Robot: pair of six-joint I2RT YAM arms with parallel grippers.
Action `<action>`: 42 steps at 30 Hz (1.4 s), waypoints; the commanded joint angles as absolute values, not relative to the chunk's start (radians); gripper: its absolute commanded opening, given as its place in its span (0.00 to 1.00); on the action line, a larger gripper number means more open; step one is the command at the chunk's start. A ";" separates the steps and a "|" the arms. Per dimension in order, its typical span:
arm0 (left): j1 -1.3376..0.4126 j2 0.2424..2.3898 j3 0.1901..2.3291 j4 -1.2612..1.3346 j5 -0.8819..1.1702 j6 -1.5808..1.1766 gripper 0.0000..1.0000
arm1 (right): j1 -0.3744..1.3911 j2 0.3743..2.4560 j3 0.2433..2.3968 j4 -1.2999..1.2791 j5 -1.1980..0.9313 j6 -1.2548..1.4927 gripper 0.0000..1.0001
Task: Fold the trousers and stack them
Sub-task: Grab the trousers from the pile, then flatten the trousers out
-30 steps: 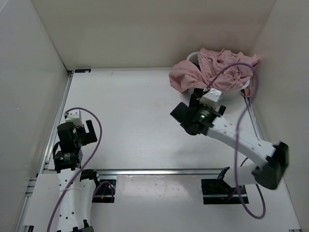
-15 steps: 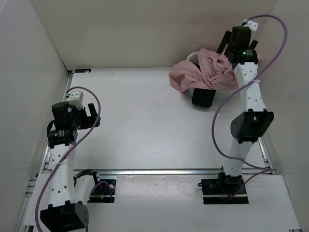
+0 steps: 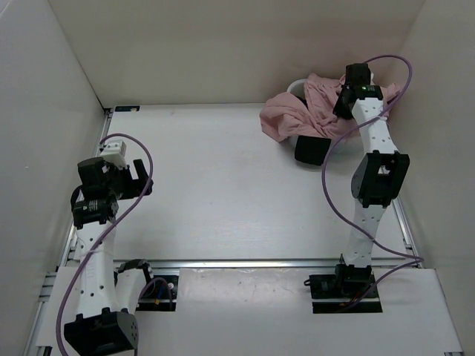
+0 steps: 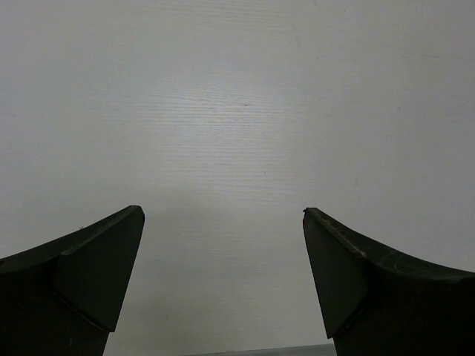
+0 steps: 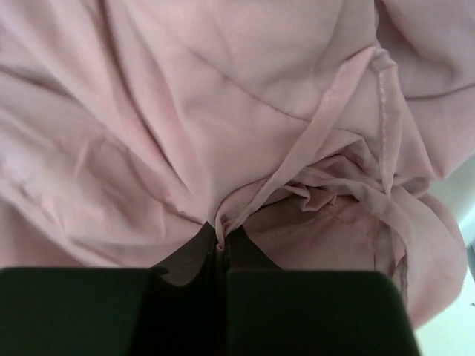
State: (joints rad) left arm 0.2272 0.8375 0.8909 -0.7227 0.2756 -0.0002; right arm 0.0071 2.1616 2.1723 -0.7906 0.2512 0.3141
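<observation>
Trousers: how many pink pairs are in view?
1: the trousers, heaped in the far right corner, pinched by the right gripper. Others may lie hidden underneath.

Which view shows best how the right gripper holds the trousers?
Right wrist view: the right gripper is shut on a fold of the trousers. The top view shows them only as a heap; the left wrist view shows no cloth.
</observation>
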 commanded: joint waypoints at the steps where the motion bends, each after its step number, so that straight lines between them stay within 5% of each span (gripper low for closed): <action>1: 0.233 0.792 0.887 -0.713 0.291 0.000 1.00 | 0.049 2.004 2.152 -0.808 0.242 0.302 0.00; 6: 0.233 0.724 0.877 -0.713 0.201 0.000 1.00 | 0.274 1.820 2.277 -0.778 0.221 0.223 0.00; 12: 0.233 0.701 0.902 -0.676 -0.024 0.000 1.00 | 0.876 1.660 2.355 -0.430 0.224 0.051 0.00; 17: 0.233 0.701 0.997 -0.632 -0.149 0.000 1.00 | 0.930 1.599 2.290 -0.334 0.180 0.230 0.00; 24: 0.233 0.719 1.092 -0.632 -0.173 0.000 1.00 | 0.890 1.494 1.930 -0.477 0.285 0.443 0.00; 25: 0.233 0.719 1.092 -0.632 -0.154 0.000 1.00 | 0.859 1.483 1.834 -0.535 0.304 0.454 0.02; 28: 0.215 0.729 1.066 -0.632 -0.107 0.000 1.00 | 0.801 1.457 1.631 -0.642 0.373 0.463 0.41; 33: 0.204 0.738 1.043 -0.693 -0.055 0.000 1.00 | 0.680 1.376 1.335 -0.713 0.426 0.520 0.45; 37: 0.204 0.758 1.034 -0.755 -0.002 0.000 1.00 | 0.604 1.342 1.227 -0.712 0.374 0.516 0.67; 42: 0.204 0.779 1.034 -0.839 0.003 0.000 1.00 | 0.672 1.506 1.400 -0.637 0.155 0.407 0.92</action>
State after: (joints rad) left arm 0.2073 0.7757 1.0386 -0.7681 -0.0181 0.0010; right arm 0.6113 1.4475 1.2694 -0.7372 0.2935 0.4732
